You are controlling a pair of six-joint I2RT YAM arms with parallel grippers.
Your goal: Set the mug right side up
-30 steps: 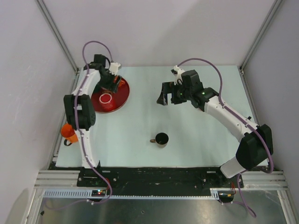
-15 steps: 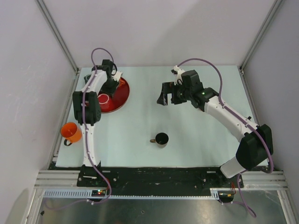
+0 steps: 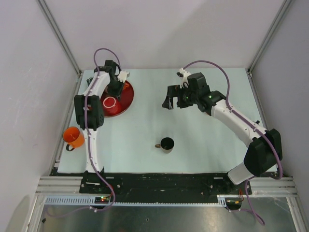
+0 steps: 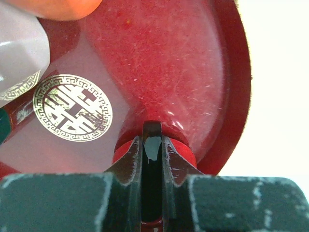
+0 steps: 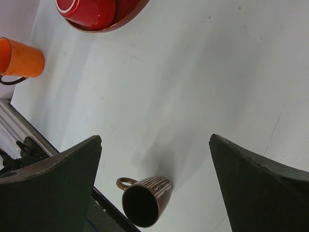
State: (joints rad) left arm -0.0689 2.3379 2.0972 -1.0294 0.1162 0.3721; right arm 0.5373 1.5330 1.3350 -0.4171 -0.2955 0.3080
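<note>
A red mug (image 3: 110, 102) stands upside down on the red plate (image 3: 124, 99), its white foot ring facing up; the right wrist view catches it at the top edge (image 5: 87, 12). My left gripper (image 3: 118, 83) is at the mug's handle. In the left wrist view its jaws (image 4: 153, 140) are pinched together on the dark handle of the mug (image 4: 193, 72). My right gripper (image 3: 170, 102) hovers wide open over the back middle of the table, holding nothing (image 5: 155, 140).
A brown mug (image 3: 167, 143) (image 5: 142, 203) stands mouth up near the front middle. An orange mug (image 3: 73, 137) (image 5: 19, 58) sits at the table's left edge. Frame posts and walls close in the table on the left, back and right.
The left arm has moved down toward the red mug, and its jaws have closed from wide apart onto the mug's handle. The right arm and the mugs have stayed still.
</note>
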